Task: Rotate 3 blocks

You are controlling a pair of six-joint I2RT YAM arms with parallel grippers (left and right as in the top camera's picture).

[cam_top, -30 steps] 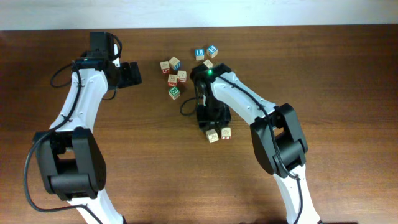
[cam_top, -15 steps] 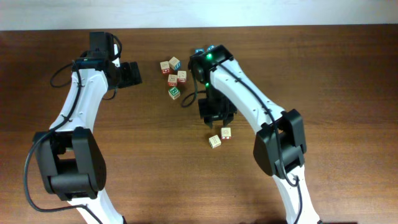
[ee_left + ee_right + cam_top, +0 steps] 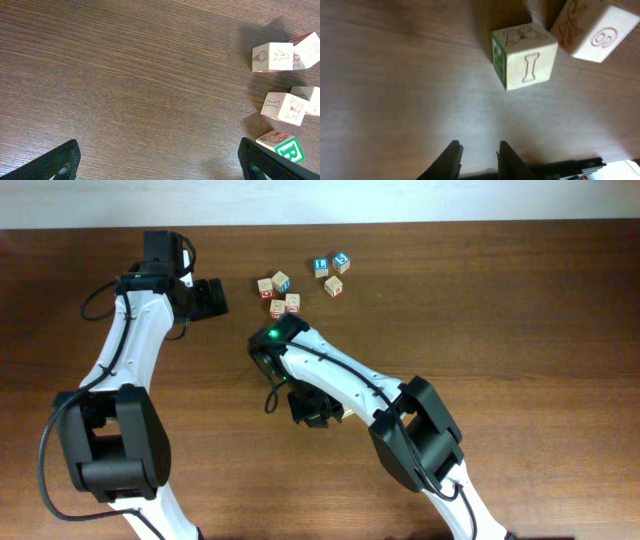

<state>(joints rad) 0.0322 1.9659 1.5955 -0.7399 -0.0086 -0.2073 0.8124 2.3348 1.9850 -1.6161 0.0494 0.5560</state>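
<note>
In the right wrist view a pale block (image 3: 525,62) with a green side and an "I" face sits on the table. A second pale block (image 3: 592,27) with red print lies just beyond it. My right gripper (image 3: 477,147) hovers short of both, its jaws a narrow gap apart with nothing between them. Overhead, the right gripper (image 3: 312,410) is near the table's middle. My left gripper (image 3: 162,167) stands wide open and empty at the back left (image 3: 210,298). A green "B" block (image 3: 284,149) lies by its right finger (image 3: 262,160).
Several more letter cubes (image 3: 280,293) cluster at the back centre, and two blue-faced cubes (image 3: 331,263) with a beige one (image 3: 334,285) lie to their right. The right arm's links (image 3: 340,375) stretch across the table's middle. The table's far edge (image 3: 400,222) runs behind the cubes.
The right arm has swung left and toward the front, drawing its gripper off the two blocks it was over. Its jaws have narrowed. The left arm has not moved.
</note>
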